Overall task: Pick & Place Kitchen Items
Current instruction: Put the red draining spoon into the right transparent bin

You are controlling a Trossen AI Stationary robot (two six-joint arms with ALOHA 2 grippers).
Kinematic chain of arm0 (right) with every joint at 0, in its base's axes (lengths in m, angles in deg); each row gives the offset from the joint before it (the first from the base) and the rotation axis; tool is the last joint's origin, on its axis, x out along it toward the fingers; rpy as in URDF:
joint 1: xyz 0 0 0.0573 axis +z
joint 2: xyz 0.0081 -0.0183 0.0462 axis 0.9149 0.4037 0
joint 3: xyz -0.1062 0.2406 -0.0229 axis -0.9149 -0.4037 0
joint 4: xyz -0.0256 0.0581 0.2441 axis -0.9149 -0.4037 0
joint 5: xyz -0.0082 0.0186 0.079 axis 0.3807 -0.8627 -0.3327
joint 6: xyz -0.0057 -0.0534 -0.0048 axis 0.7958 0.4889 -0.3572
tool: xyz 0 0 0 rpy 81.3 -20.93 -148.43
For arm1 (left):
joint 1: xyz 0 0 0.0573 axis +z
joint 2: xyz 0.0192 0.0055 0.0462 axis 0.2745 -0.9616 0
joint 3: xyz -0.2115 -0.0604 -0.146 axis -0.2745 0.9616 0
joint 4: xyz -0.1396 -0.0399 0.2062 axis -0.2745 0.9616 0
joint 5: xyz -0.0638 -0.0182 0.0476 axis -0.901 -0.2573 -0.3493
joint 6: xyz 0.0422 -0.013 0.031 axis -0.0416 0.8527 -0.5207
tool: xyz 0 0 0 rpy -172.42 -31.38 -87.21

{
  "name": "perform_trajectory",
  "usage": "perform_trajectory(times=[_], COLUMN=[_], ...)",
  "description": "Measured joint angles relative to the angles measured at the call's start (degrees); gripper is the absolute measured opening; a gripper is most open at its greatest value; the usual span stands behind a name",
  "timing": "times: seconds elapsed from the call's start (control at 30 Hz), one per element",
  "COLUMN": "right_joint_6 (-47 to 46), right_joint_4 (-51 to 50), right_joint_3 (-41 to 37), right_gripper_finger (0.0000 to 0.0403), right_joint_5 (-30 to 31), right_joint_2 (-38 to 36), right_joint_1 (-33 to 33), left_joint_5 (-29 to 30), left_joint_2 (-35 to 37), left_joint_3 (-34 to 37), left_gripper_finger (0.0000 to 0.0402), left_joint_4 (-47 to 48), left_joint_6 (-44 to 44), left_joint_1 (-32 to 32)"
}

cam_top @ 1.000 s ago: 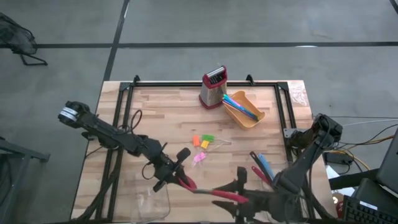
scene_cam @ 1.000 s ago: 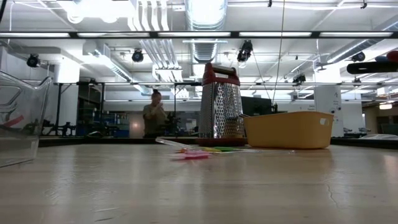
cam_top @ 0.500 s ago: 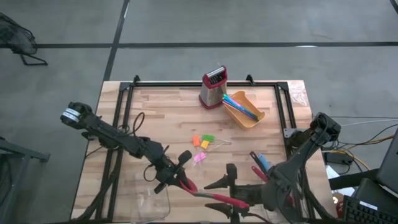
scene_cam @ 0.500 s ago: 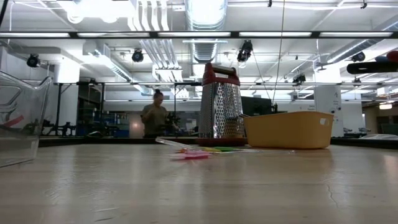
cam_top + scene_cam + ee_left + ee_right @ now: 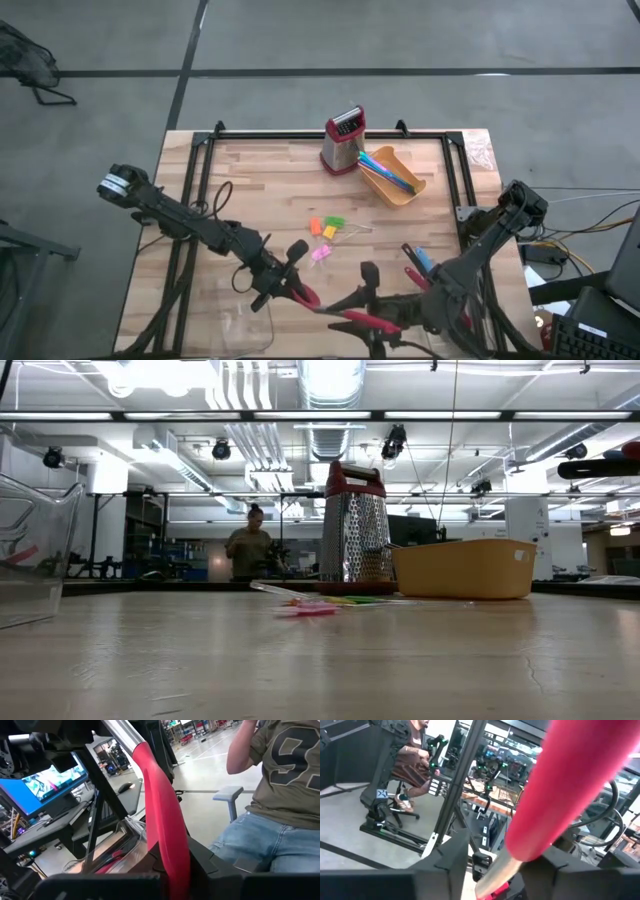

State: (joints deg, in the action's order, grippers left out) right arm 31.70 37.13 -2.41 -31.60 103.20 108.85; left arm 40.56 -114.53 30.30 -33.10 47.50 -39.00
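Two dark robot arms meet over the near edge of a pale butcher-block wooden tabletop [image 5: 270,190] framed in black rails, sharing a long red-handled utensil with a metal shaft [image 5: 330,312] between them in what looks like a hand-over. The left pincer [image 5: 283,283] is clamped tight on one red end, as its wrist view shows with the red handle rising from between its fingers, probably to keep the tool steady while the other arm takes it. The right pincer [image 5: 375,312] sits around the other red end, its jaws partly parted; whether it grips the handle firmly or only brackets it cannot be told. A clear plastic tray [image 5: 245,325] lies at the near left edge, just below the left pincer. At the far side stand a steel box grater with a red top [image 5: 343,140] and, just beside it, a yellow plastic bin [image 5: 395,178] already holding blue and coloured sticks, likely the drop-off point. Mid-table, well apart from both arms, small orange, yellow, green and pink pieces [image 5: 327,232] lie unsorted, and a blue spatula and a dark utensil [image 5: 418,265] lie near the right arm. A person stands in the room beyond.
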Motion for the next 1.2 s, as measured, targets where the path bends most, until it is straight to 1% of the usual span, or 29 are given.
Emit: perform_trajectory(times=[0.17, 0.2, 0.33, 0.4, 0.53, 0.67, 0.77, 0.87, 0.93, 1.0, 1.07, 1.13, 1.2], right_joint_6=[-0.40, -0.66, -0.43, -0.70, -3.25, -9.08, -15.70, -24.53, -31.50, -40.26, -49.11, -58.89, -68.30], right_joint_4=[0.01, -0.07, -0.44, -0.60, -4.60, -11.68, -17.70, -27.53, -36.37, -44.75, -56.13, -66.78, -77.98], right_joint_3=[0.00, 0.00, 0.00, 0.00, 0.25, 0.94, 1.95, 3.51, 4.70, 6.96, 9.30, 12.48, 15.55], right_gripper_finger=[0.0058, 0.0047, 0.0045, 0.0045, 0.0045, 0.0044, 0.0044, 0.0044, 0.0045, 0.0048, 0.0048, 0.0046, 0.0044], right_joint_5=[-0.29, -0.33, 0.40, 2.31, 5.59, 7.70, 9.53, 10.83, 12.17, 12.07, 12.06, 10.87, 8.02], right_joint_2=[0.00, 0.00, 0.00, 0.00, -0.59, -1.71, -2.99, -4.38, -5.45, -6.29, -7.13, -7.12, -7.07], right_joint_1=[-0.38, -0.37, -0.29, -0.22, -0.24, -0.29, -0.29, -0.18, -0.18, -0.20, -0.22, -0.20, -0.23], left_joint_5=[0.29, 0.62, 0.96, 1.44, 5.25, 8.91, 9.94, 10.51, 10.69, 11.79, 12.34, 12.89, 12.78], left_joint_2=[-0.02, -0.02, -0.04, -0.04, -0.07, -0.07, -0.05, 0.02, 0.13, 0.17, 0.17, 0.11, 0.11], left_joint_3=[0.00, 0.00, 0.00, -0.02, -0.02, -0.02, -0.02, -0.02, -0.02, -0.02, -0.02, 0.04, 0.04], left_gripper_finger=[0.0032, 0.0037, 0.0056, 0.0066, 0.0091, 0.0129, 0.0157, 0.0172, 0.0176, 0.0175, 0.0174, 0.0174, 0.0174], left_joint_4=[0.23, 0.21, 0.01, -0.36, -0.38, -0.04, -0.13, 0.69, 1.55, 2.37, 3.57, 4.34, 4.62], left_joint_6=[0.11, 0.09, 1.24, 2.40, 3.74, 3.62, 4.09, 6.62, 7.18, 8.13, 8.85, 9.77, 10.58], left_joint_1=[0.00, 0.08, 0.09, 0.10, 0.13, 0.09, 0.10, 0.20, 0.02, -0.13, 0.03, 0.13, 0.07])
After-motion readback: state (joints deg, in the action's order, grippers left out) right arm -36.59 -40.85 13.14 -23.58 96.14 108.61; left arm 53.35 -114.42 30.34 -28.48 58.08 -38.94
